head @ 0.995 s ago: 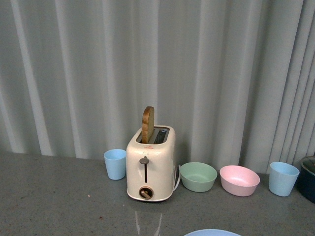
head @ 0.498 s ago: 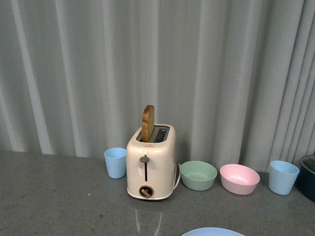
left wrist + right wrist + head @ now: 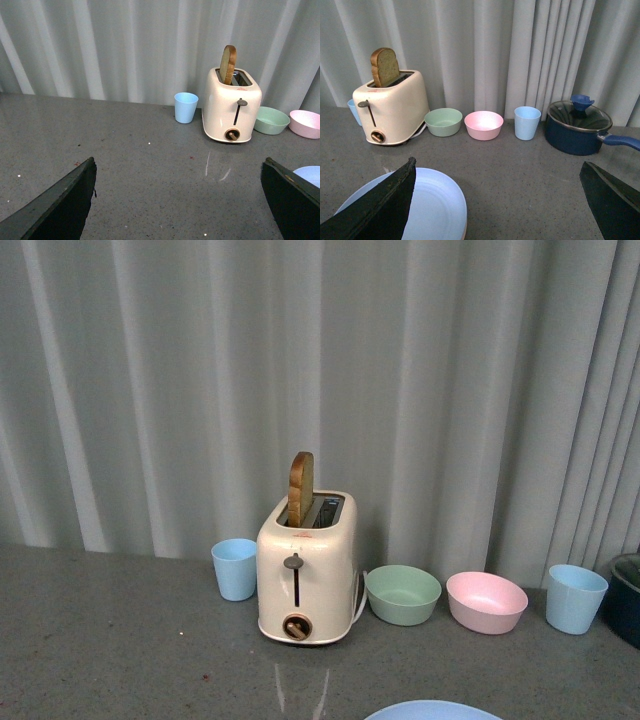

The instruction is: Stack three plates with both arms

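Lying nearest on the grey table (image 3: 120, 640), the light blue plate (image 3: 432, 207) sits between the right gripper's (image 3: 497, 210) spread jaws, untouched. The left gripper (image 3: 177, 200) is likewise apart, empty. Farther back stand a blue cup (image 3: 235, 569), toaster (image 3: 306, 570) with bread (image 3: 300, 490), green bowl (image 3: 402, 595), pink bowl (image 3: 486, 602), second cup (image 3: 575, 598) and a lidded pot (image 3: 577, 127).

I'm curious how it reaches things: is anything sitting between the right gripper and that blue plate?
Nothing visible does. In the right wrist view the blue plate lies on bare table just ahead of the open right gripper; the bowls, cup and pot stand further back.
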